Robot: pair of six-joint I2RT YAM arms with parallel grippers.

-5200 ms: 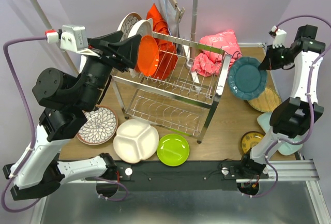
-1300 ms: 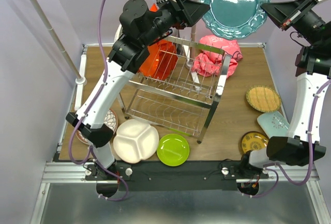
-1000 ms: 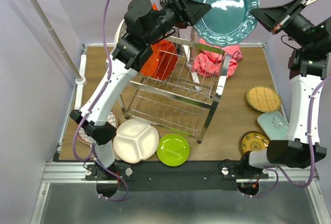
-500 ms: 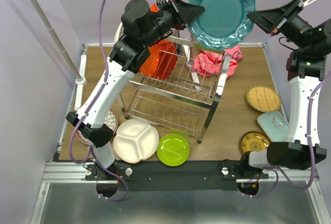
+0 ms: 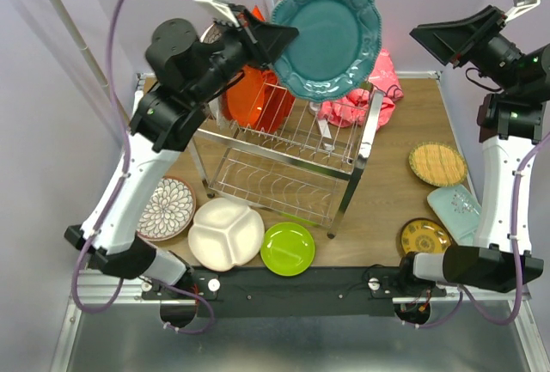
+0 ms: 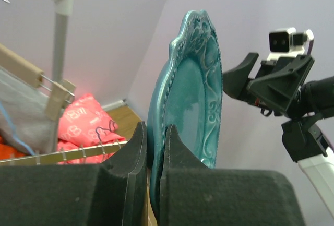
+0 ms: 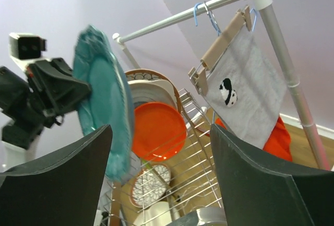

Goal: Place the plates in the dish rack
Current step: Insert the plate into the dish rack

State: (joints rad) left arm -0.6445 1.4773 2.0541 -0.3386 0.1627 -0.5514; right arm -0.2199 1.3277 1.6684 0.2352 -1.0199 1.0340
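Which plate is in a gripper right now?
The teal scalloped plate: the left gripper clamps its rim, holding it in the air above the dish rack. The rest sit on the table or in the rack.

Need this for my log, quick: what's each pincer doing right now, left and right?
The left pincer: closed on the teal plate, gripping its rim.
The right pincer: open, holding nothing.

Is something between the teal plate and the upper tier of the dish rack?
Nothing visible. The left hand holds the teal plate above the dish rack; the orange plate stands at its left end.
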